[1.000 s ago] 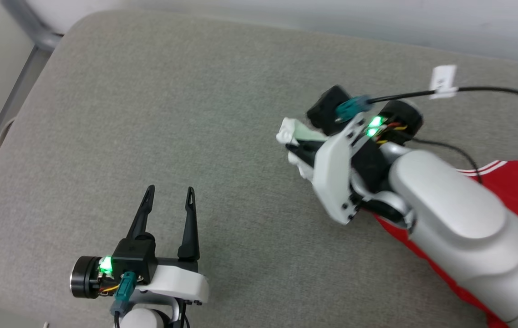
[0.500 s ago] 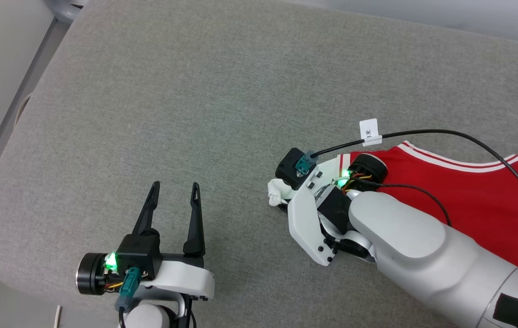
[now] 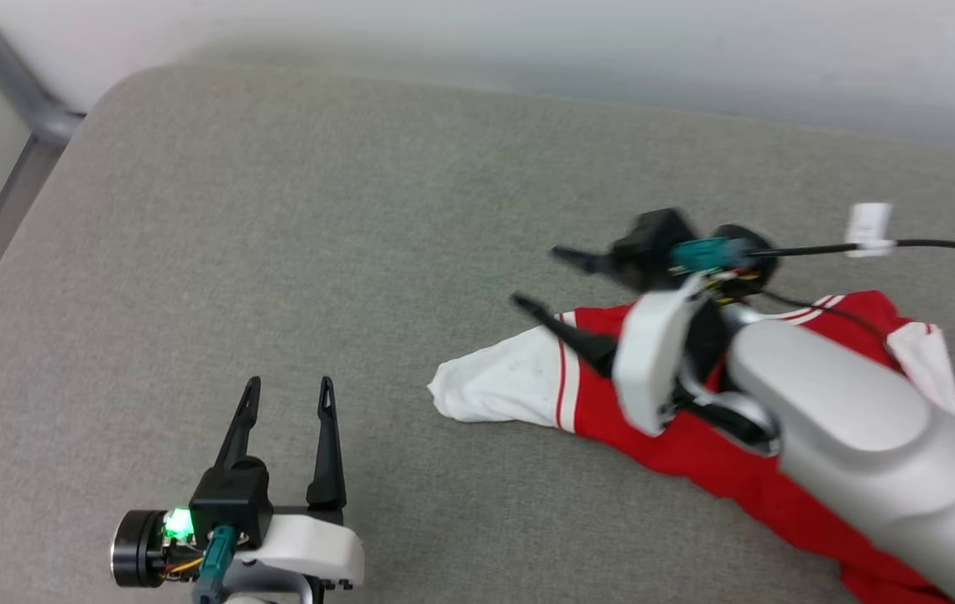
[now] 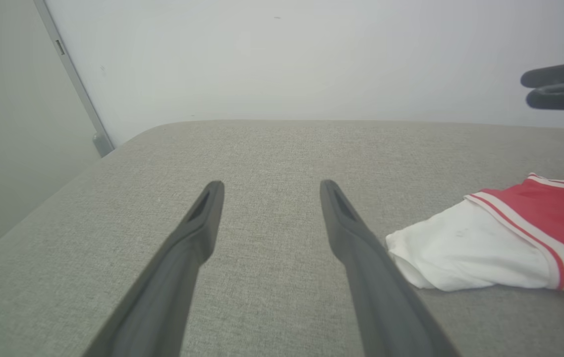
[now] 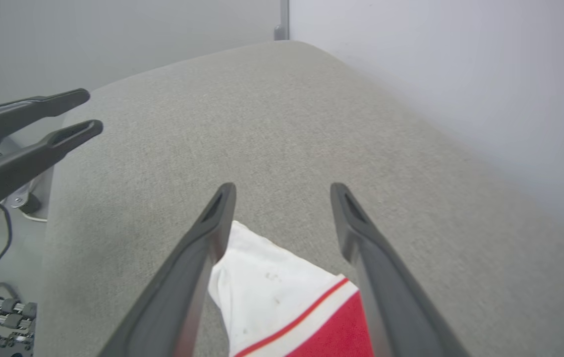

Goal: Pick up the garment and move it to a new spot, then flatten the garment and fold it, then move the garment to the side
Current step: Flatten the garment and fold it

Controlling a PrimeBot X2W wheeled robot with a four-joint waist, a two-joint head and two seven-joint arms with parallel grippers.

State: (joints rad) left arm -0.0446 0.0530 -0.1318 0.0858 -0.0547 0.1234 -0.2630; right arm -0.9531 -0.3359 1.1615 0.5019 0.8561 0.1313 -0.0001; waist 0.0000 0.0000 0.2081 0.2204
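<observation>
The garment (image 3: pixel 519 386), red with a white sleeve and striped trim, lies crumpled on the grey table (image 3: pixel 276 210), its white sleeve pointing left. My right forearm hides much of the red body. My right gripper (image 3: pixel 538 277) hangs just above the sleeve, open, with nothing between its fingers. In the right wrist view the sleeve (image 5: pixel 272 287) lies below the spread right gripper (image 5: pixel 283 189). My left gripper (image 3: pixel 289 386) stands open and empty near the table's front left. The left wrist view has the left gripper (image 4: pixel 270 186) apart from the sleeve (image 4: pixel 470 253) at its right.
A black cable with a white tag (image 3: pixel 868 222) trails from my right wrist over the table's back right. A pale wall runs behind the table, with a metal post (image 3: pixel 16 92) at the far left corner. Bare cloth surface stretches across the left and middle.
My right gripper has opened and let go of the white sleeve, which now lies flat on the table. The gripper has risen a little. The head camera has shifted.
</observation>
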